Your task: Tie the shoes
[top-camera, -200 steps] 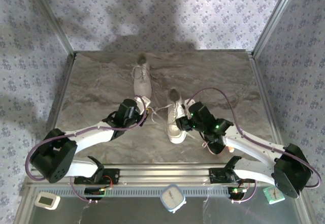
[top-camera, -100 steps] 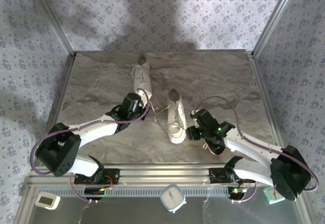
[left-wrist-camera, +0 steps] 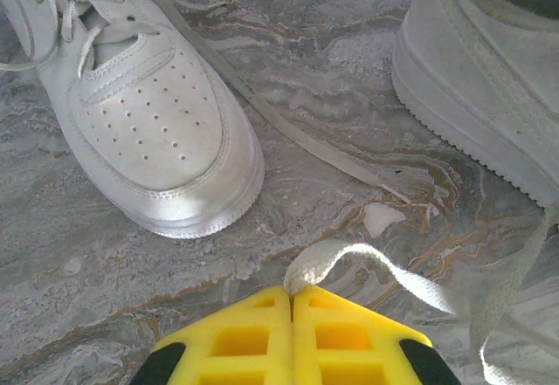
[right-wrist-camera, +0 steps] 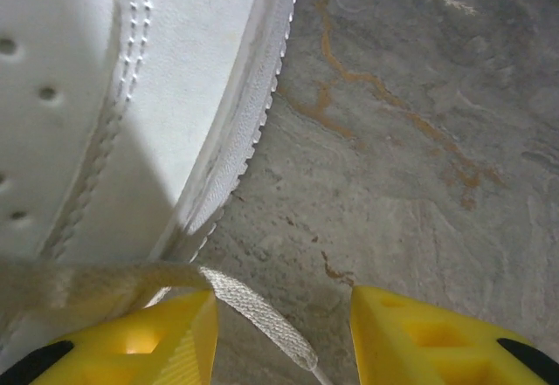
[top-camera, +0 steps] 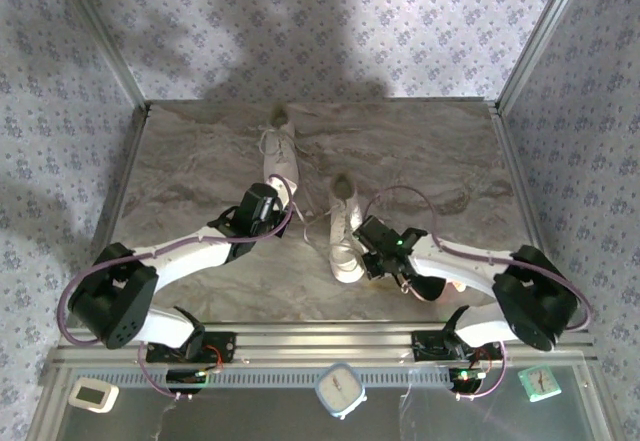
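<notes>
The near sneaker (top-camera: 345, 236), a white low-top lace-up shoe with a dark inner opening, lies at the middle of the grey marble-patterned desk (top-camera: 200, 161), its toe toward the arm bases. The far sneaker (top-camera: 281, 161), its matching white partner with a perforated toe cap, lies beyond it and to its left. The two shoes are apart, and the far sneaker's toe also points toward the bases. In the left wrist view the far sneaker (left-wrist-camera: 148, 114) sits left of the near sneaker (left-wrist-camera: 489, 79), with bare desk (left-wrist-camera: 87, 263) between them and a loose lace lying flat across it. The left claw (top-camera: 290, 213) hovers just left of the near sneaker, near the far sneaker's toe. The left claw (left-wrist-camera: 293, 302) has its yellow fingers pressed together, pinching the folded end of a flat white lace (left-wrist-camera: 384, 271); this lace trails off toward the near sneaker's side. The right claw (top-camera: 365, 251) sits against the near sneaker's right flank, by the toe. In its wrist view the right claw (right-wrist-camera: 284, 328) stands with its yellow fingers apart, unclamped. A woven lace strand (right-wrist-camera: 105, 282) drapes over the finger nearest the near sneaker's (right-wrist-camera: 157, 79) ribbed sole edge and runs down into the gap.
</notes>
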`<state>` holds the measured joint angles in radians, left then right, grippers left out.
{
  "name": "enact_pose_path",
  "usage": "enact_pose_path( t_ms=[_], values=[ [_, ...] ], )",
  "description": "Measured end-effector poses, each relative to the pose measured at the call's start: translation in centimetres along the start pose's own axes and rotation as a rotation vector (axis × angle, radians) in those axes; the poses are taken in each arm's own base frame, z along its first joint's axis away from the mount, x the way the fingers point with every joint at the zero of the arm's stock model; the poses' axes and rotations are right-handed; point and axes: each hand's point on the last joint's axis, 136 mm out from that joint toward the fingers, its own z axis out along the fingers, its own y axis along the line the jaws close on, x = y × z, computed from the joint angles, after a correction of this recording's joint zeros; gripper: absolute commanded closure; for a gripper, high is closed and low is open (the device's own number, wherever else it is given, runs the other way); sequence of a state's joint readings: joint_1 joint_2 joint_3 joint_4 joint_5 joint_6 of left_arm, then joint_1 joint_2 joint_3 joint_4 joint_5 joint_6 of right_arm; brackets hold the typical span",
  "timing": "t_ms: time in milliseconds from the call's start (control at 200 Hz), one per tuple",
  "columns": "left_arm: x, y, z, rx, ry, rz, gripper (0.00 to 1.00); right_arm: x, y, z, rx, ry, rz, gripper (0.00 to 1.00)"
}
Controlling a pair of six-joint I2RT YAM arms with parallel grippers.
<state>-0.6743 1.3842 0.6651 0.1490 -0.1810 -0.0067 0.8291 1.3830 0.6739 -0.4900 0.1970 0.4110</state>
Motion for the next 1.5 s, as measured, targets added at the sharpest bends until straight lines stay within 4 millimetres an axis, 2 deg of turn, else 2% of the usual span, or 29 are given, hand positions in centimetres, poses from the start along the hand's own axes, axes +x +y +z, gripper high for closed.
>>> enact_pose_path(
  t_ms=[255,370,490,630,700,849,964,1184,1309,1499],
  values=[
    [0.1,0.2,-0.1,-0.011,0.004,-0.008,1.0,0.3,0.0,0.9,0.034,0.033,-0.005,0.73],
    [0.2,0.3,-0.2,-0.015,0.008,-0.014,1.0,0.1,0.2,1.0,0.031,0.025,0.003,0.86],
    [-0.6,0.5,-0.8,-0.019,-0.018,-0.028,1.0,-0.1,-0.1,0.9,0.046,0.014,0.02,1.0],
    [-1.5,1.0,-1.7,-0.039,-0.05,-0.052,1.0,-0.2,-0.5,0.2,0.057,-0.032,0.041,1.0],
    [-1.9,1.3,-2.2,-0.049,-0.061,-0.065,1.0,-0.8,-1.0,-1.4,0.062,-0.102,0.06,1.0],
    [-3.0,2.4,-4.1,-0.096,-0.104,-0.108,1.0,-3.6,-2.3,-7.3,0.037,-0.357,0.144,1.0],
    [-4.4,3.4,-6.1,-0.131,-0.164,-0.132,1.0,-4.7,-4.0,-11.1,0.036,-0.507,0.206,1.0],
    [-6.2,5.0,-9.1,-0.187,-0.228,-0.153,1.0,-5.0,-7.1,-14.2,0.142,-0.578,0.25,1.0],
    [-7.4,5.6,-10.4,-0.214,-0.25,-0.155,1.0,-5.4,-8.8,-16.0,0.199,-0.616,0.278,1.0],
    [-8.7,6.7,-11.8,-0.257,-0.273,-0.156,1.0,-5.9,-12.5,-18.5,0.297,-0.664,0.366,1.0]
  ],
)
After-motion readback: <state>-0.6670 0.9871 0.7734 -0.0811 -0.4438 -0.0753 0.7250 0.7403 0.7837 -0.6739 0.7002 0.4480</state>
